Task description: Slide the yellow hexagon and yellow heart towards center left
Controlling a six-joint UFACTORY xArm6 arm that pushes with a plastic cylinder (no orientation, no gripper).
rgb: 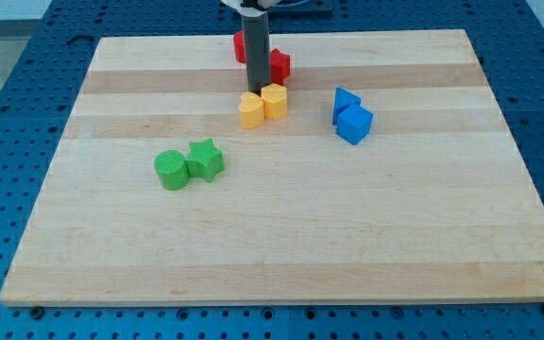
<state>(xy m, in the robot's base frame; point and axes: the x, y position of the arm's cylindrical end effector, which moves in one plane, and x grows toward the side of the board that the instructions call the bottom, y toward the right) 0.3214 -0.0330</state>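
The yellow heart (250, 110) and the yellow hexagon (274, 100) sit touching each other, the heart on the view's left and slightly lower, the hexagon on its right. Both lie in the upper half of the wooden board (281, 255), roughly midway between its left and right edges and nearer the top edge than the bottom one.

My tip (257, 91) stands just above the pair in the view, at the seam where the two yellow blocks meet, touching or all but touching their upper sides. The rod rises straight up from there and leaves the picture at the top. I have no pincer on this arm, only the rod, so there is nothing to report as apart or together.

Behind the rod, close to the board's top edge, are two red blocks: one (239, 45) partly hidden on the view's left of the rod, the other (280, 64) just to its right; their shapes I cannot tell.

Toward the right edge, two blue blocks touch: a blue cube (354, 124) and another blue block (345, 101) above it.

Toward the left edge and lower, a green cylinder (170, 170) touches a green star (206, 159).
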